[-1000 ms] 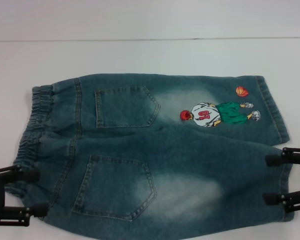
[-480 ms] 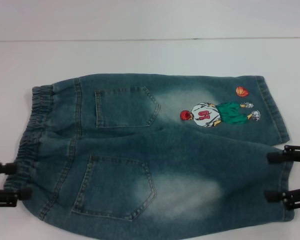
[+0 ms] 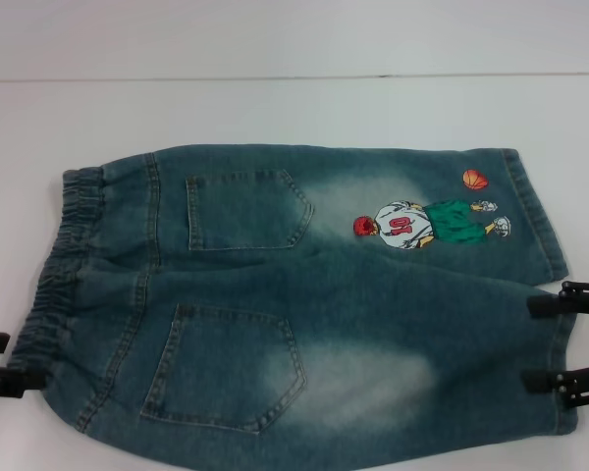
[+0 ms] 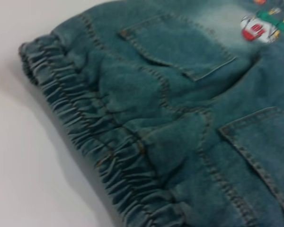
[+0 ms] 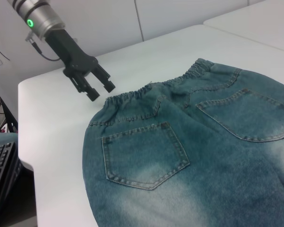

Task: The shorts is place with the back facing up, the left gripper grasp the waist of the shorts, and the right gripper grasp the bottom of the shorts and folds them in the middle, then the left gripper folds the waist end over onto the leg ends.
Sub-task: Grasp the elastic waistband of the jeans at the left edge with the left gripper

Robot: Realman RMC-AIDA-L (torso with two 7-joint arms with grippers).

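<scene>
From my remote station I saw the shorts [image 3: 304,294] lying flat on the white counter [image 3: 275,108], back side up, with both patch pockets showing. The waist of the shorts [image 3: 64,265], a ruffled elastic band, pointed toward the robot's left, and the bottom of the shorts [image 3: 545,245] lay toward its right. The embroidered basketball player [image 3: 427,224] sat on the far leg near that hem, with the orange ball [image 3: 475,179] just beside it.

The left pincer [image 5: 93,84] hovered over bare counter just off the near end of the waistband, close to the cloth but apart from it. Its two black fingers stood spread with a clear gap between them, and nothing was held. In the head view only its fingertips showed at the frame's left edge. Its silver-grey arm carried a lit green ring [image 5: 30,22].

The right pincer [image 3: 560,341] was at the hem of the near leg, its two fingers parted, one over the upper part of that hem and one lower down. It gripped nothing; I could not tell whether the fingers touched the denim.

A black keyboard [image 5: 0,175] sat below the counter's edge in the right wrist view.
</scene>
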